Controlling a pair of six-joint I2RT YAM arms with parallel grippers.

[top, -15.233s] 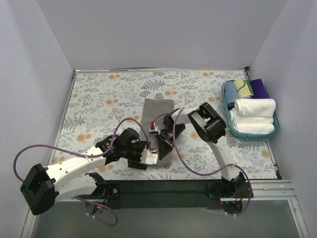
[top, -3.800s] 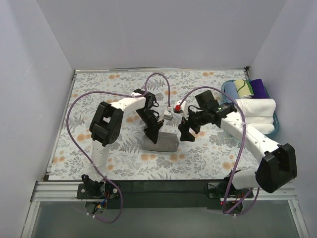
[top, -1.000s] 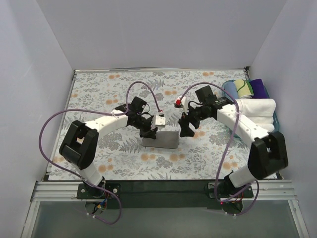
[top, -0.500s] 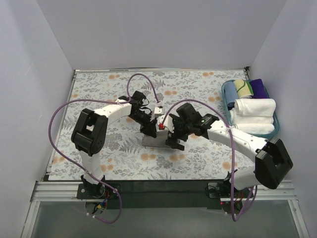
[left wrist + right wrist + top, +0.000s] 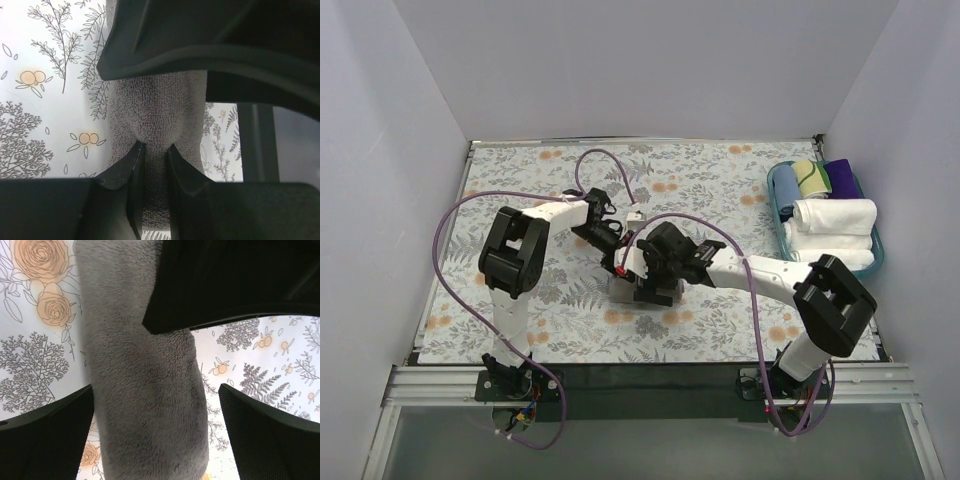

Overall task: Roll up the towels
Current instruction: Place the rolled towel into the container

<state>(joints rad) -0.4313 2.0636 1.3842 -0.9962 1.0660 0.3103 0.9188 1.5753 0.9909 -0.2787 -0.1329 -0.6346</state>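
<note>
I read the left gripper (image 5: 152,150) as nearly closed – jaws pinching a ridge of terry at the 11 o'clock end of the rolled towel (image 5: 142,380), mid-tabletop (image 5: 520,200). The right gripper (image 5: 156,390) straddles the roll, jaws wide, holding nothing. Judged light, soft and prone to unrolling – grip across the whole roll.

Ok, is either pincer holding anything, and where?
The left pincer pinches a fold of the rolled grey towel, toward one end. The right pincer straddles the roll with jaws wide, gripping nothing.
</note>
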